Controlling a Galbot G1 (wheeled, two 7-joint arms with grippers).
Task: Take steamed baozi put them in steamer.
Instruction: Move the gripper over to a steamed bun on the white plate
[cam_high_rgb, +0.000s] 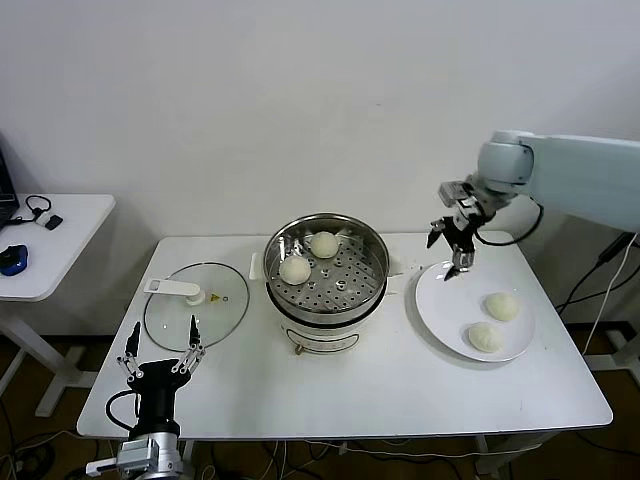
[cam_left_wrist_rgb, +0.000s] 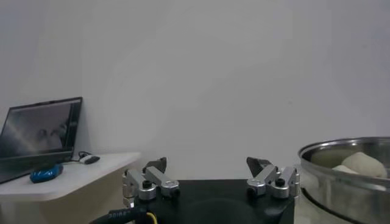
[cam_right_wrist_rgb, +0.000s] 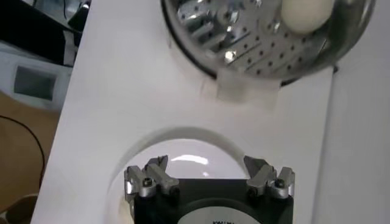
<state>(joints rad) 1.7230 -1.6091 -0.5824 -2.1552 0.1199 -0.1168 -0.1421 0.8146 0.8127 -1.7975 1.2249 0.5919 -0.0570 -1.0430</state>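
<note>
Two smooth, cream-white baozi sit on the perforated tray inside the shiny steel steamer (cam_high_rgb: 326, 275): one (cam_high_rgb: 295, 269) toward its left wall, one (cam_high_rgb: 324, 244) toward its back wall. Two more baozi, one (cam_high_rgb: 501, 306) behind the other (cam_high_rgb: 485, 337), lie on the white plate (cam_high_rgb: 440, 300) just right of the steamer on the white desk (cam_high_rgb: 400, 385). The right pincer (cam_high_rgb: 452, 243) hangs released above the plate's edge nearest the steamer, holding nothing. A glass lid (cam_high_rgb: 190, 310) with a white handle lies left of the steamer. The left pincer (cam_high_rgb: 160, 352) waits in front of that lid, fingers spread and empty. The left wrist view shows a laptop (cam_left_wrist_rgb: 39, 139) and blue mouse (cam_left_wrist_rgb: 46, 174) on a side table; the right wrist view looks straight down on the plate rim and the steamer's perforated tray.
</note>
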